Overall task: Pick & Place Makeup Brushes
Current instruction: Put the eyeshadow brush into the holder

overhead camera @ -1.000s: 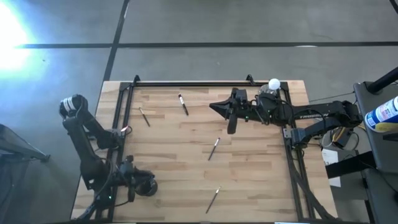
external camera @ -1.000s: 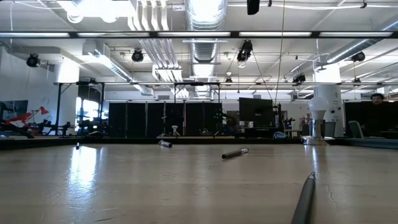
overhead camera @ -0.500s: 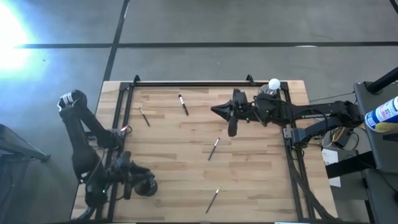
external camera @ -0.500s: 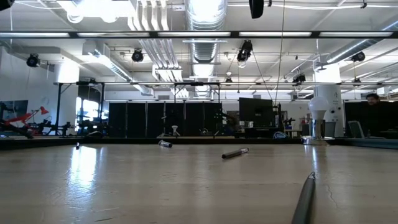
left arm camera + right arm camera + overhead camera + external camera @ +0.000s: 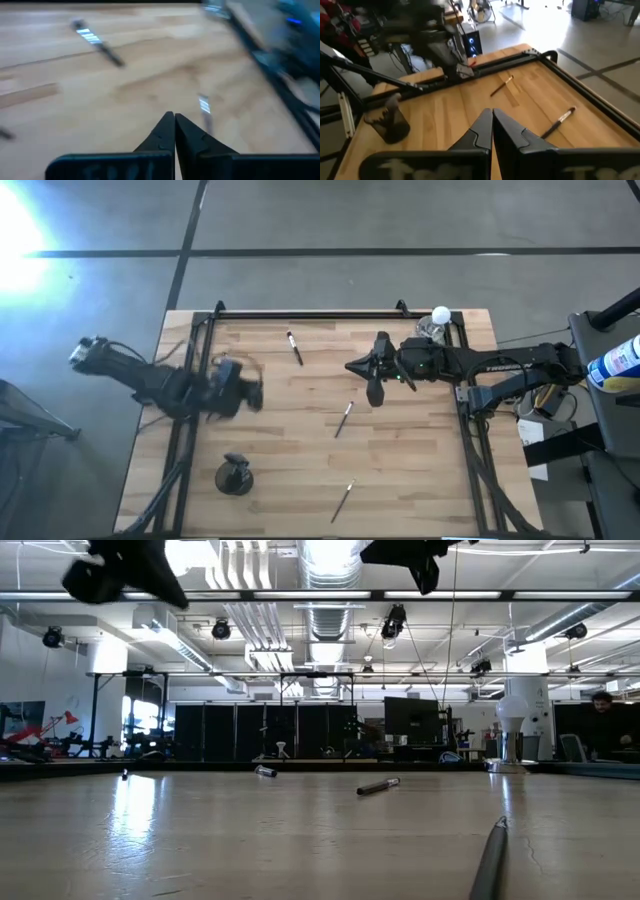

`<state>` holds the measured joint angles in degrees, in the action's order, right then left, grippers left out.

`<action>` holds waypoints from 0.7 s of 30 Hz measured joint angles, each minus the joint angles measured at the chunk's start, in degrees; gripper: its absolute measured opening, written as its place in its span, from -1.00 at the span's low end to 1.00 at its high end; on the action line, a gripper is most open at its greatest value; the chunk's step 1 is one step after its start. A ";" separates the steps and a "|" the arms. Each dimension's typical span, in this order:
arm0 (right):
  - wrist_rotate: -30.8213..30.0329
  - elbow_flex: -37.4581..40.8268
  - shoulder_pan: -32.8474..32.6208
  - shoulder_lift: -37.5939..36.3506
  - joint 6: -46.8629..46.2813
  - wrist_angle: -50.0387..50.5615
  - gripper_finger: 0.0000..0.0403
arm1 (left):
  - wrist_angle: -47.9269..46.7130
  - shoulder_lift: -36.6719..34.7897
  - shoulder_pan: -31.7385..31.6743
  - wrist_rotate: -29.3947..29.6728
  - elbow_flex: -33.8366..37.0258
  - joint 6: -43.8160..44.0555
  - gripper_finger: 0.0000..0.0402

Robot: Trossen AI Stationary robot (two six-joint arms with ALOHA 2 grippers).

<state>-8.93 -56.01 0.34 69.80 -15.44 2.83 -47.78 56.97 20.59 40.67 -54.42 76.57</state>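
While the high view blurs the left end effector [image 5: 240, 390], its wrist view shows the fingers clenched empty above the pale wooden tabletop [image 5: 300, 450]; a second ago it sat by the dark round cup [image 5: 234, 477], now alone. Four thin dark makeup brushes [image 5: 343, 418] lie scattered on the wood. Right end effector [image 5: 372, 370], also clenched empty, hovers mid-table, shifted slightly
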 joint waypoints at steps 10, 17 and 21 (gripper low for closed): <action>0.03 2.77 -0.11 0.00 -0.59 -0.20 -0.96 | 0.26 1.43 -46.02 -24.14 9.46 -12.25 -1.00; 0.04 2.78 -0.11 0.00 1.36 -0.35 -0.96 | 1.68 5.25 -64.45 -27.04 13.52 -17.00 -0.94; 0.06 2.78 -0.11 0.00 1.55 -0.35 -0.96 | 2.71 8.30 -67.11 -27.43 15.05 -17.39 -0.75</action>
<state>-8.87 -53.23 0.23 69.80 -13.89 2.48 -45.07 65.27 -46.52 13.24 -39.37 59.18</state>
